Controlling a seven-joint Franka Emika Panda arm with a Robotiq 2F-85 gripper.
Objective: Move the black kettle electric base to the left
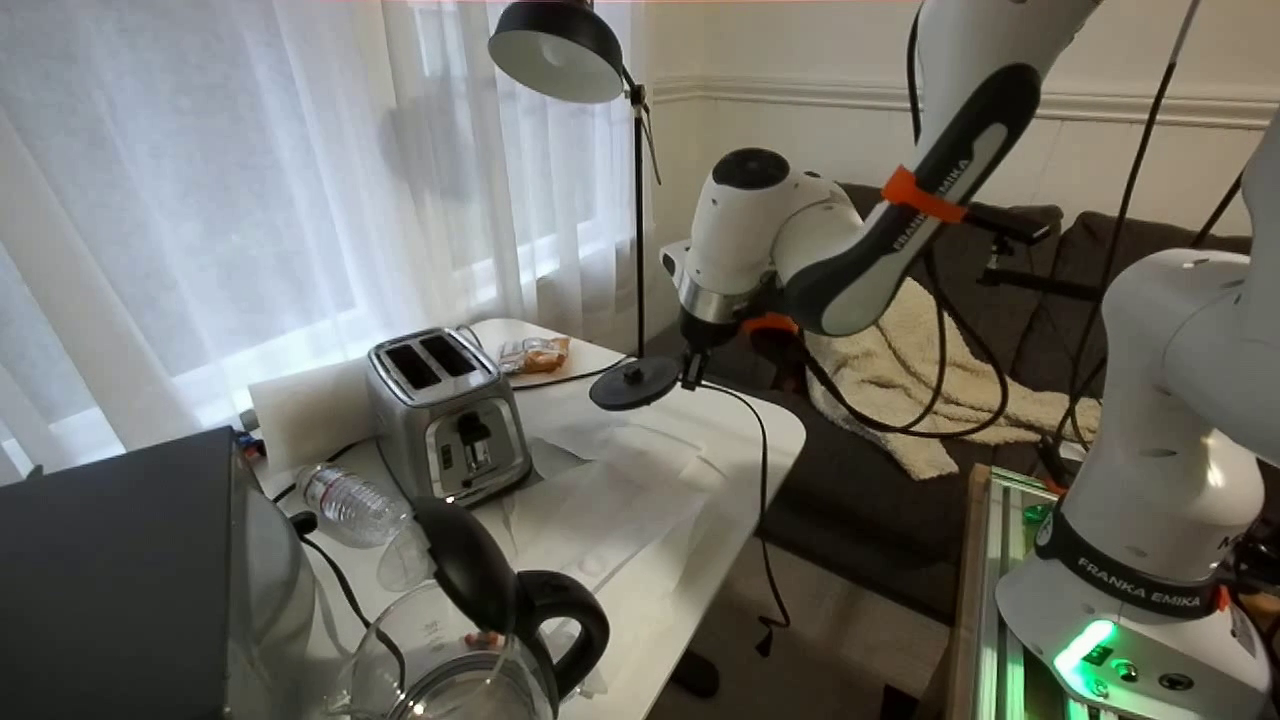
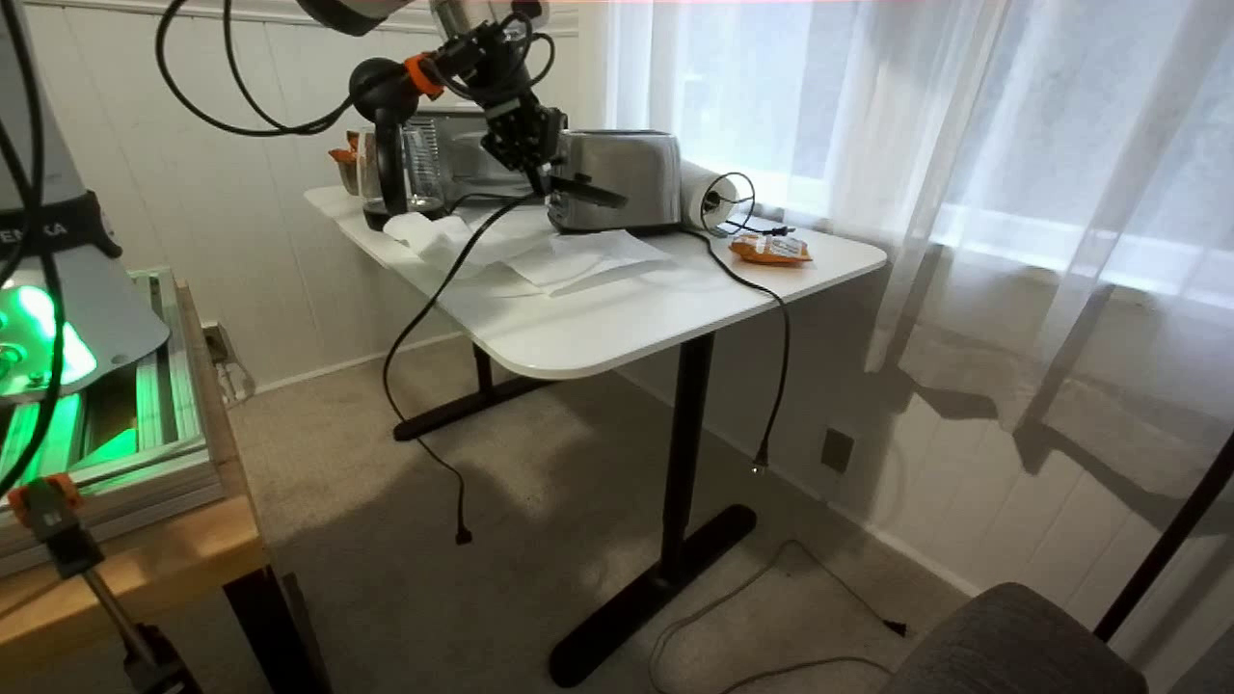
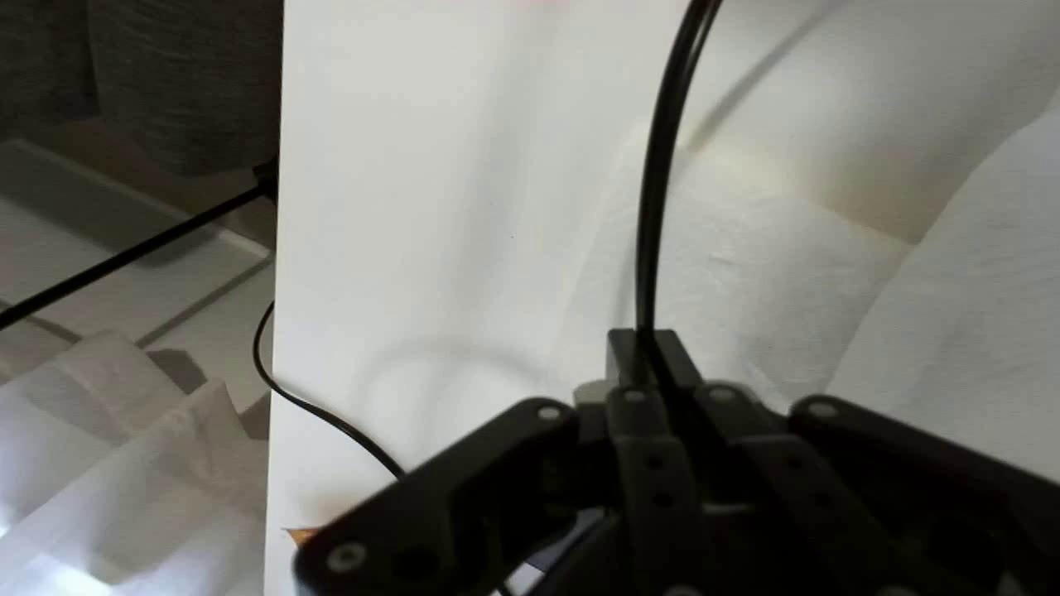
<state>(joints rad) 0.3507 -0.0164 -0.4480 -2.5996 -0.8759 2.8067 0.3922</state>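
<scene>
Wrist view: jaws pinched together on the cord (image 3: 650,240). The base (image 1: 636,388) hangs tilted above the worktop (image 2: 617,337), near the toaster (image 1: 440,420); go left slowly (it may swing), then lower it flat.

You have open room over the bare, rounded end of the table (image 2: 598,333), in an exterior view, with paper (image 2: 598,258) lying low across the middle. The toaster (image 1: 450,420) bars your way on the window side, a bag (image 1: 535,355) near it; farther along, the bottle (image 1: 352,503) and kettle (image 1: 490,600) crowd your passage beside a dark box (image 1: 110,560). The base (image 1: 633,387) juts windowward from your gripper (image 1: 692,378), its cord (image 1: 765,470) hanging past the edge.
</scene>
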